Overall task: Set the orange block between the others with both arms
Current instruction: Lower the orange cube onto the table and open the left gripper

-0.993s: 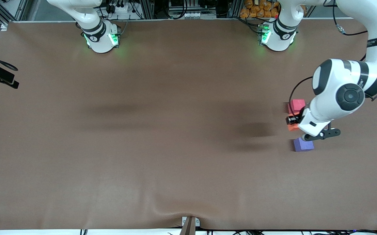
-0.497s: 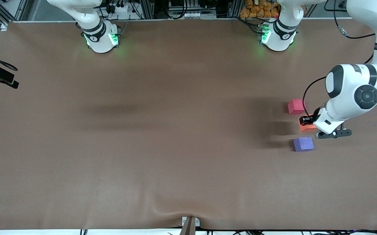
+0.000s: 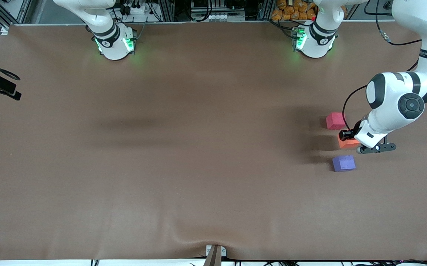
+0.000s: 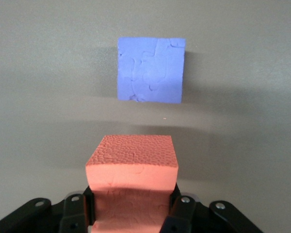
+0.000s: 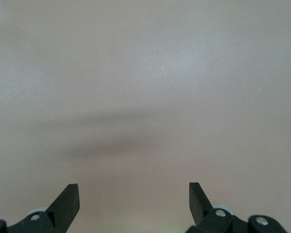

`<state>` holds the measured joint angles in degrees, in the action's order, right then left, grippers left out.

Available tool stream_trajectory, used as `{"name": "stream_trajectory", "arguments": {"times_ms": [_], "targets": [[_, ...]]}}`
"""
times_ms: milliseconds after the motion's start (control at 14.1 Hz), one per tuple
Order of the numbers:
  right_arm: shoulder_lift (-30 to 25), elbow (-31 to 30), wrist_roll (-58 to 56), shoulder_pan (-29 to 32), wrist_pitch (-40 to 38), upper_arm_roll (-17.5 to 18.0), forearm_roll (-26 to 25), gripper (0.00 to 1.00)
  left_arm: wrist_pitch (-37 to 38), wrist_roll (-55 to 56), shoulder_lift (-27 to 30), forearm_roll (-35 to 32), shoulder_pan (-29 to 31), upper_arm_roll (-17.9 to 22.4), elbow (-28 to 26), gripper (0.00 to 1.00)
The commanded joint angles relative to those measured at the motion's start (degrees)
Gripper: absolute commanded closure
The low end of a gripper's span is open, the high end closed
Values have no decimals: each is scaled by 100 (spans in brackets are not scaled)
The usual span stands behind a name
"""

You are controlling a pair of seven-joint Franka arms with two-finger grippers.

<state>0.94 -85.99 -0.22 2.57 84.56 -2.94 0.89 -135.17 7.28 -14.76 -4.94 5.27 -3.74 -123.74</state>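
The left end effector [image 3: 347,137] is clamped on the orange block [image 3: 347,142], carrying it over the gap between the red-pink cube [image 3: 335,120] at its 11 o'clock and the purple-blue cube [image 3: 343,163] at its 6 o'clock. The block looks slightly off the line joining them, toward the left arm's end of the desk [image 3: 198,166]; released here, it could land misaligned or nudge a neighbour. The right end effector [image 5: 134,204] waits, fingers spread wide and empty.
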Motion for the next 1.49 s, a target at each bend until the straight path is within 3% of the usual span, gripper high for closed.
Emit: {"name": "stream_trajectory", "arguments": {"times_ms": [0,1419], "targets": [[56,153,31,121,-107,100,-54,0,-202,-34,-44,-60,88,-83,-89,92],[56,153,31,121,-107,91,-54,0,-765,-43,-712,-51,150,-83,-80,93]]}}
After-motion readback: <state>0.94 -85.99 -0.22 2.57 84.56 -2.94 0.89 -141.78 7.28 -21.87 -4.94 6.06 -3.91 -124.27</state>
